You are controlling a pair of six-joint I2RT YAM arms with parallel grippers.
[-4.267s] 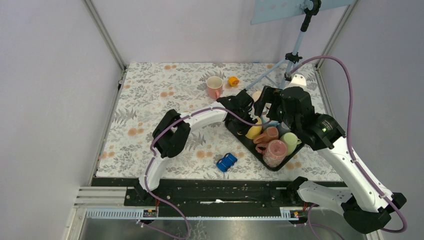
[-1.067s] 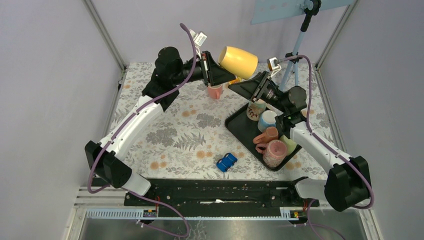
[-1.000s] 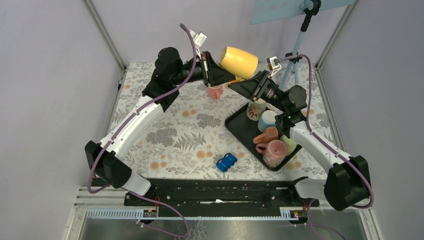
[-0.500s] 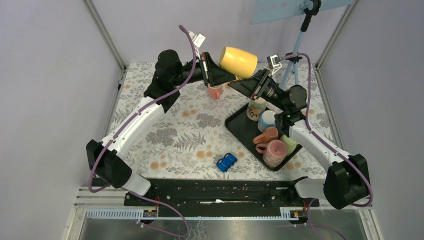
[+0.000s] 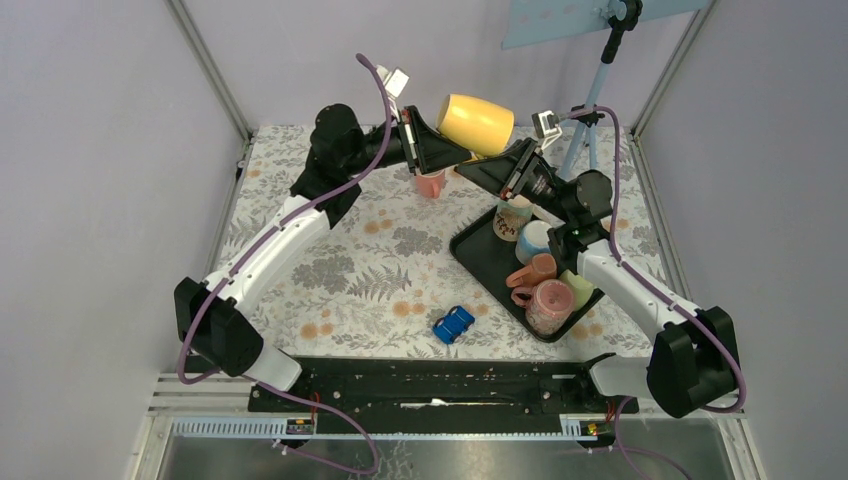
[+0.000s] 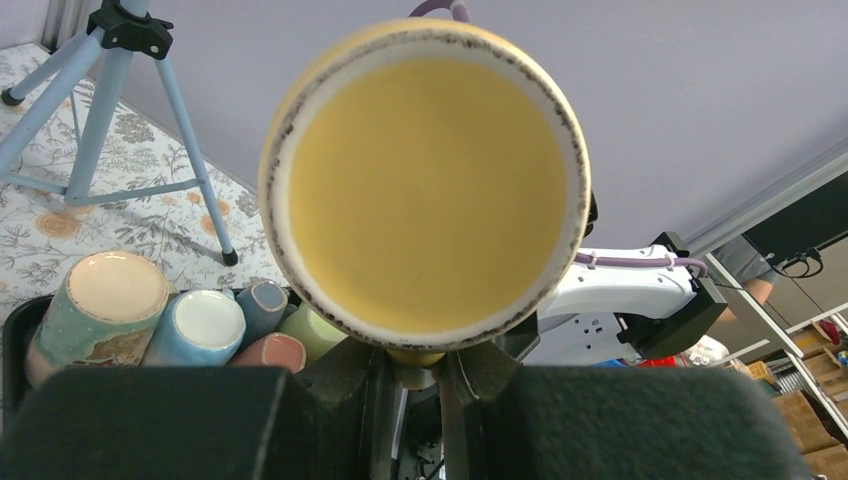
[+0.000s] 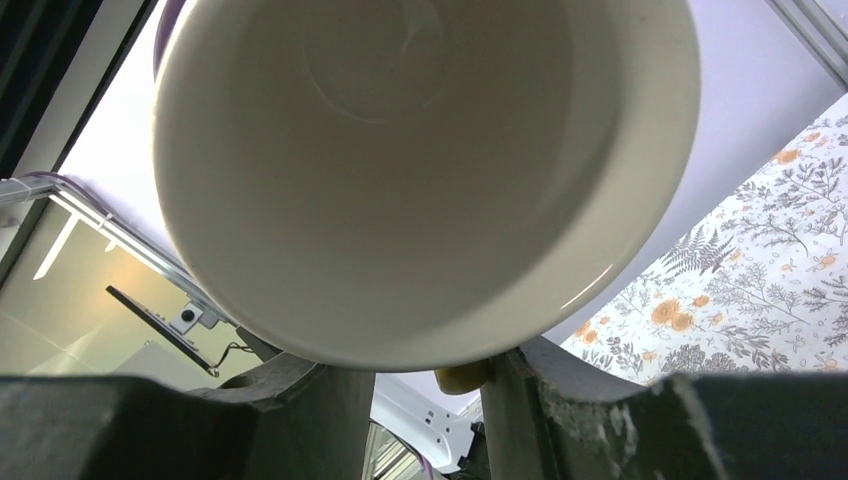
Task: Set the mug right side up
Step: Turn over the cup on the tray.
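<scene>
Yellow glazed mug (image 5: 477, 122), stiff, slippery and likely breakable, hangs pinched at its handle by the left gripper (image 6: 415, 366); the right gripper (image 7: 430, 385) flanks that handle, grip unclear.

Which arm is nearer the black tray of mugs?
Right. The right arm reaches across the tray's right side, above its mugs; the left arm stretches up the table's left half, apart from the tray.

Mug (image 5: 478, 122) between left tool (image 5: 452, 152) and right tool (image 5: 472, 170).
</scene>
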